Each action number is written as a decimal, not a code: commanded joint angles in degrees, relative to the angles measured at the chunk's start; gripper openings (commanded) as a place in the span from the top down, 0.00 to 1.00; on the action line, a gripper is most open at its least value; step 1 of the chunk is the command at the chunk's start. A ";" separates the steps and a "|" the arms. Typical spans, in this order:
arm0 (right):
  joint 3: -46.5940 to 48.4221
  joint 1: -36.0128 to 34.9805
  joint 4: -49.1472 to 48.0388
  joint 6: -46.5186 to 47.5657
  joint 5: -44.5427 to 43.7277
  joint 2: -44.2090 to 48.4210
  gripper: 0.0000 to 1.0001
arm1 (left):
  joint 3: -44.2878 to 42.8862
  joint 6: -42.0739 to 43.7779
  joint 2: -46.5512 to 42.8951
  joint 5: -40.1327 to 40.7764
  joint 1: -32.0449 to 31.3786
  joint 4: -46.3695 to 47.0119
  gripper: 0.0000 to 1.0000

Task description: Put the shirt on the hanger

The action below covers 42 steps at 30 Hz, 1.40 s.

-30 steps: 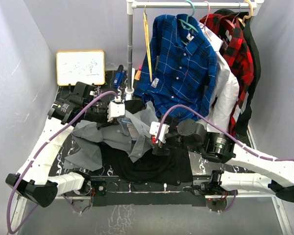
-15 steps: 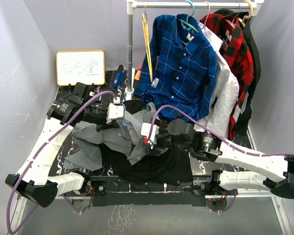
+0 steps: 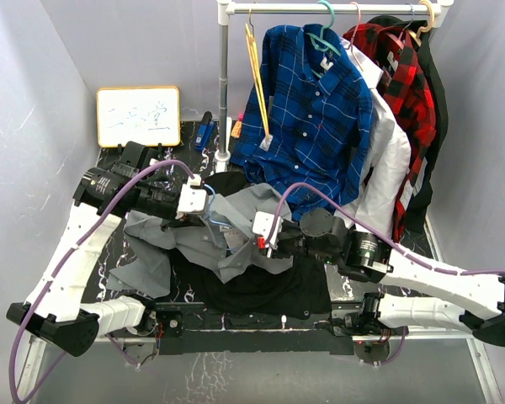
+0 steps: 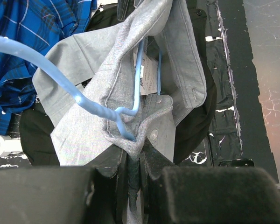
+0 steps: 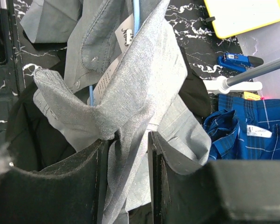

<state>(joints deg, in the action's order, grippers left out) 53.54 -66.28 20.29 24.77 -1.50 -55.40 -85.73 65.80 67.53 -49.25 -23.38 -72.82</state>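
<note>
a: what here carries other things?
b: the table and the rail (image 3: 337, 8) at the back; on the rail hang a blue plaid shirt (image 3: 311, 109), a white shirt (image 3: 391, 160), a red plaid shirt (image 3: 404, 76) and a black garment (image 3: 435, 93) at the far right; a yellow hanger (image 3: 257, 84) dangles at the left end, and a teal hanger (image 3: 326, 38) sits in the blue plaid shirt's collar.
a: and the counts?
b: two grippers; one grey shirt (image 3: 236, 220); one light-blue hanger (image 4: 60, 79); one black cloth (image 3: 261, 290); one whiteboard (image 3: 138, 116) at the back left.
a: where's the shirt?
b: bunched in the middle of the table, on the black cloth, with part of it raised between the two grippers; the hanger is threaded into it, its wire running inside the collar while its hook sticks out toward the blue plaid shirt.
a: and the fingers?
b: the left gripper (image 4: 133, 156) has its fingers (image 4: 107, 172) pressed almost together on a fold of shirt by a small button, just below the hanger's twisted neck; whether the wire itself is pinched i cannot tell; the right gripper (image 5: 128, 144) is part open around a thicker gathered fold, the cloth puckering against one finger.
</note>
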 commanded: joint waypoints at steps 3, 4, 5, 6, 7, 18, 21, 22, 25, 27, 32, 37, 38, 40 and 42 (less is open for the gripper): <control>1.53 0.02 -3.53 -1.90 1.17 2.72 0.67 | -1.95 0.79 -0.06 -6.84 -0.18 -1.89 1.00; 1.68 0.06 -3.54 -2.11 1.65 2.53 0.67 | -2.04 0.57 0.01 -7.23 -0.18 -1.82 1.00; 1.85 0.04 -3.51 -2.32 2.34 2.11 0.67 | -2.07 0.33 0.22 -7.58 -0.18 -1.67 1.00; 2.04 0.04 -3.53 -2.43 2.99 1.65 0.67 | -2.13 0.16 0.34 -7.92 -0.18 -1.49 1.00; 2.27 0.06 -3.59 -2.56 3.66 1.03 0.67 | -2.15 -0.06 0.48 -8.29 -0.19 -1.17 1.00; 4.93 4.49 -8.84 -3.19 12.58 -4.30 0.70 | -3.91 -1.78 1.97 -13.49 -0.18 -0.81 1.00; 6.18 7.84 -10.12 -4.31 16.58 -4.87 0.73 | -3.54 -1.21 1.91 -14.08 -0.19 -1.37 1.00; 6.61 8.91 -10.63 -4.82 18.01 -4.98 0.74 | -3.36 -0.79 1.95 -14.09 -0.19 -1.58 1.00; 7.50 12.32 -11.71 -6.32 22.13 -5.24 0.79 | -2.66 -0.03 1.77 -13.87 -0.18 -2.07 1.00; 7.78 13.95 -12.34 -6.98 24.38 -5.44 0.79 | -2.48 0.40 1.75 -13.81 -0.18 -2.25 1.00; 8.86 14.62 -12.56 -8.61 28.72 -7.06 0.79 | -1.54 0.96 1.67 -12.89 -0.18 -2.16 1.00; 9.98 14.60 -12.61 -10.94 33.13 -9.42 0.79 | -1.59 0.83 2.06 -13.45 -0.18 -1.60 1.00; 10.08 14.60 -12.87 -11.42 33.73 -9.86 0.79 | -1.89 0.80 2.29 -13.67 -0.17 -1.58 1.00; 10.24 14.60 -13.59 -12.47 34.70 -10.58 0.79 | -2.42 0.80 2.94 -13.95 -0.18 -1.65 1.00; 10.48 14.61 -14.28 -12.96 35.11 -11.22 0.79 | -2.95 0.68 3.43 -14.43 -0.18 -1.57 1.00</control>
<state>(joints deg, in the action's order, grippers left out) 60.05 -52.05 14.28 13.91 31.35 -66.04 -87.33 65.56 70.11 -56.40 -23.00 -72.03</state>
